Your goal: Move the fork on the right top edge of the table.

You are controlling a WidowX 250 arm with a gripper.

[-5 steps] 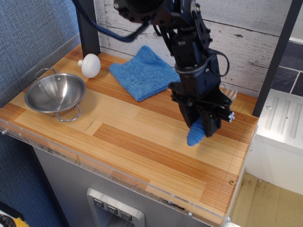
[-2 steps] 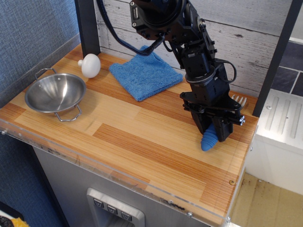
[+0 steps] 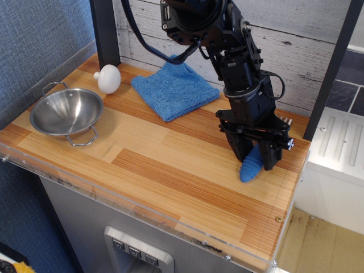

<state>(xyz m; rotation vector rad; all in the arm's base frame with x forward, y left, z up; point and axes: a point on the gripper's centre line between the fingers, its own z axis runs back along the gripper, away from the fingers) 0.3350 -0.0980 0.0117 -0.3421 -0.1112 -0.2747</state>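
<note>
The fork has a ribbed blue handle (image 3: 249,168) and silver tines (image 3: 284,120). It lies low over the right part of the wooden table (image 3: 170,170), tines pointing to the back wall. My black gripper (image 3: 254,152) comes down from above and is shut on the fork's handle, one finger on each side. The handle's end sticks out below the fingers (image 3: 237,149), touching or just above the wood. The middle of the fork is hidden by the gripper.
A blue cloth (image 3: 175,86) lies at the back middle. A white round knob-like object (image 3: 108,78) stands at the back left. A steel bowl with handles (image 3: 66,112) sits at the left. A dark post (image 3: 331,68) rises at the right edge.
The gripper carried the fork slightly to the right and lowered it. In the last moment it shifted only slightly left.
</note>
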